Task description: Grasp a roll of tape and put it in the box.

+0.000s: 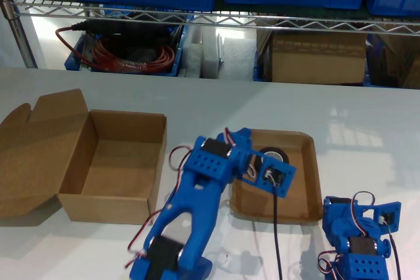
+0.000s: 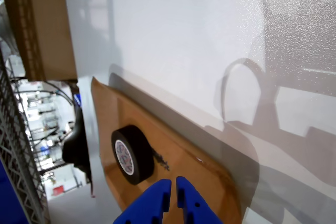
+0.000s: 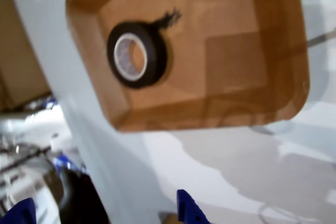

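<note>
1. Nearest the exterior view's lower edge, on that view's right, my first arm point(image 1: 361, 247) sits folded low on the table point(image 1: 367, 116). My first gripper point(image 2: 173, 195) has its jaws pressed together on nothing. Leave it parked.

2. My second arm point(image 1: 197, 188) reaches from the exterior view's lower edge up over the near left part of the shallow tray point(image 1: 315, 175). My second gripper point(image 3: 105, 213) hangs above the tray with its jaws spread wide and nothing between them. It is not touching the tape.

3. The roll of tape point(image 3: 137, 54) lies flat in the tray with its hole facing up, near the far wall, apart from my second gripper.
   - Expect it to be light and stiff: a hard ring that will not crush.
   - The black outer face is probably smooth, so a shallow pinch may slip.
   - Put one jaw into the pale core and one outside, clamping the ring wall; or span the full outer width.
   - A short dark tail shows beside the ring. You cannot tell whether it is a loose end that could stick.

4. The box point(image 1: 111, 208) stands open on the exterior view's left, just beside the tray, its lid flap laid back. Nothing is seen inside.
</note>
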